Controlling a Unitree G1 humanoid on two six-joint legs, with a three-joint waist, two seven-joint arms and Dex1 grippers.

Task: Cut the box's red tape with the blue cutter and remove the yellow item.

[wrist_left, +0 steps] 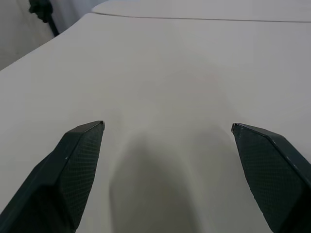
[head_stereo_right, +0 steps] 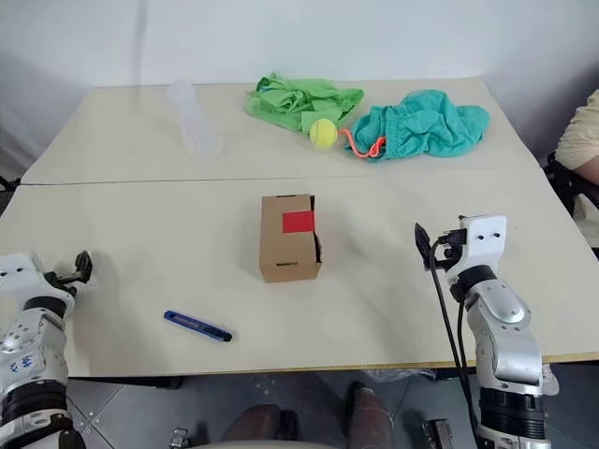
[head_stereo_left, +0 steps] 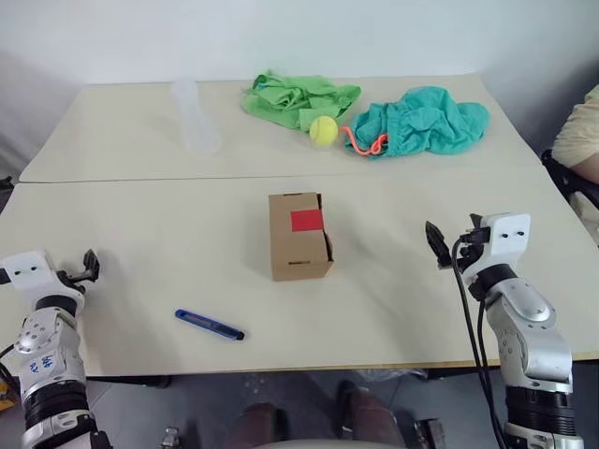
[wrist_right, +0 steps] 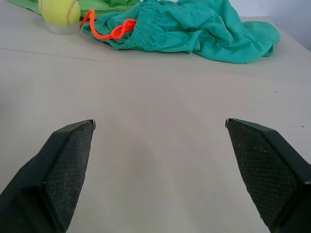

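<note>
1. Left gripper (wrist_left: pixel 167 127) hovers over bare table (head_stereo_left: pixel 140 234), fingers spread wide, empty.
2. Blue cutter (head_stereo_left: pixel 209 324) lies flat near the front edge.
3. Box (head_stereo_left: pixel 299 236) stands mid-table, red tape (head_stereo_left: pixel 306 221) on top.
4. Right gripper (wrist_right: pixel 160 124) is spread wide, empty.

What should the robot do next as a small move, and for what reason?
Probably move the left gripper, open and empty, toward the blue cutter. The cutter lies untouched on the table on that side, and the red tape on the box is uncut.

Head stereo pair downward over the shared table (head_stereo_left: pixel 168 178); wrist cameras low, level, close
</note>
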